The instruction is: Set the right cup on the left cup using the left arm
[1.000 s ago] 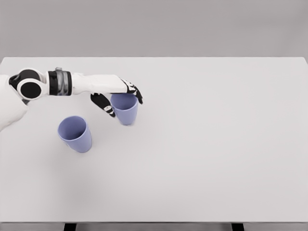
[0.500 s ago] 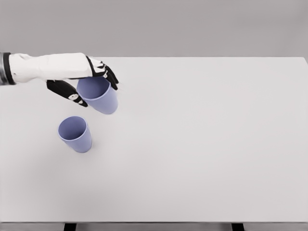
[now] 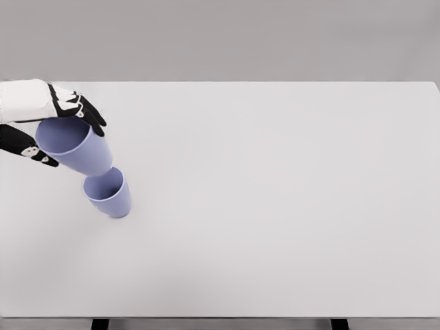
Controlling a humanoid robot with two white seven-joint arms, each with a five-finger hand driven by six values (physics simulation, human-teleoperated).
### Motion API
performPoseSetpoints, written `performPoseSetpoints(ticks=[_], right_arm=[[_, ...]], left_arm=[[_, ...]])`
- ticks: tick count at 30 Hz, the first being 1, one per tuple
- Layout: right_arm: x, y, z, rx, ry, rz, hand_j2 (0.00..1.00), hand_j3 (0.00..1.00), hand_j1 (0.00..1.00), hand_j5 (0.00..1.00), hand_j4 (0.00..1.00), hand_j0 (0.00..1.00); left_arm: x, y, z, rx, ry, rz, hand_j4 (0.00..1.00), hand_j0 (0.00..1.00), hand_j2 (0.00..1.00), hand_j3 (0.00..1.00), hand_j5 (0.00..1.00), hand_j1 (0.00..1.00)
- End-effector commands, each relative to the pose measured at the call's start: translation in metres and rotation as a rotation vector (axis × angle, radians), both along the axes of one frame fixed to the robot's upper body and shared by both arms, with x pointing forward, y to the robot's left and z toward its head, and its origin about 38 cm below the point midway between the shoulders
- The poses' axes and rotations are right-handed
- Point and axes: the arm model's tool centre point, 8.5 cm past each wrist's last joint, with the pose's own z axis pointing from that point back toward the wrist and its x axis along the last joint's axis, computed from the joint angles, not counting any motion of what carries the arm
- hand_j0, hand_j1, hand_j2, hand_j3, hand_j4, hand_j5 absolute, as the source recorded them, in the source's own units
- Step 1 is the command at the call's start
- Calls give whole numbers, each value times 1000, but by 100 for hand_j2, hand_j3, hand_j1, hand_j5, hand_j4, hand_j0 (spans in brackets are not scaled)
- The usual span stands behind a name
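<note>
Gripping the rim of one lilac cup, the left hand (image 3: 48, 127) sits at the far left edge of the head view, its white forearm running off the frame at the upper left. Black fingers (image 3: 91, 115) curl over the back of the rim and the black thumb (image 3: 27, 146) presses the near side, so the held cup (image 3: 74, 146) is pinched between them and it's clearly up off the counter. That cup is tilted, mouth facing up and toward the left, base pointing down and to the right, so you can see a fair way into it

Right under its base is the second cup (image 3: 108, 193), same lilac colour, standing upright on the counter (image 3: 275, 206) with its open mouth up. From this angle the bottom of the held cup overlaps the back rim of the standing one, but honestly I can't tell whether they're touching or whether the held one is just hanging above it. It doesn't look seated inside, the two mouths are well offset and the held cup is leaning

Everything else is just a big pale counter stretching off to the right, with a plain grey wall (image 3: 220, 38) behind it, plus a couple of dark legs (image 3: 100, 324) peeking out under the near edge
</note>
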Motion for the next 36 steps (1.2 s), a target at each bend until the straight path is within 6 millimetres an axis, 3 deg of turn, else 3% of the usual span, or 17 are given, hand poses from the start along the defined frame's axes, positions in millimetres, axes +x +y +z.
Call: performPoseSetpoints(ticks=[1, 8, 11, 24, 36], right_arm=[[0, 0, 0, 0, 1, 0, 100, 100, 100, 100, 100, 100], [0, 0, 0, 0, -1, 0, 100, 100, 100, 100, 100, 100], [0, 0, 0, 0, 1, 0, 100, 100, 100, 100, 100, 100], [0, 0, 0, 0, -1, 0, 100, 100, 100, 100, 100, 100], [0, 0, 0, 0, -1, 0, 100, 100, 100, 100, 100, 100]], left_arm=[[-3, 4, 0, 5, 10, 12, 54, 54, 54, 54, 54, 54], [0, 5, -13, 8, 37, 18, 54, 54, 54, 54, 54, 54], [5, -6, -17, -16, 40, -8, 54, 54, 54, 54, 54, 54], [17, 9, -41, 19, 64, 54, 55, 55, 55, 55, 55, 55], [19, -1, -58, -3, 96, 34, 55, 55, 55, 55, 55, 55]])
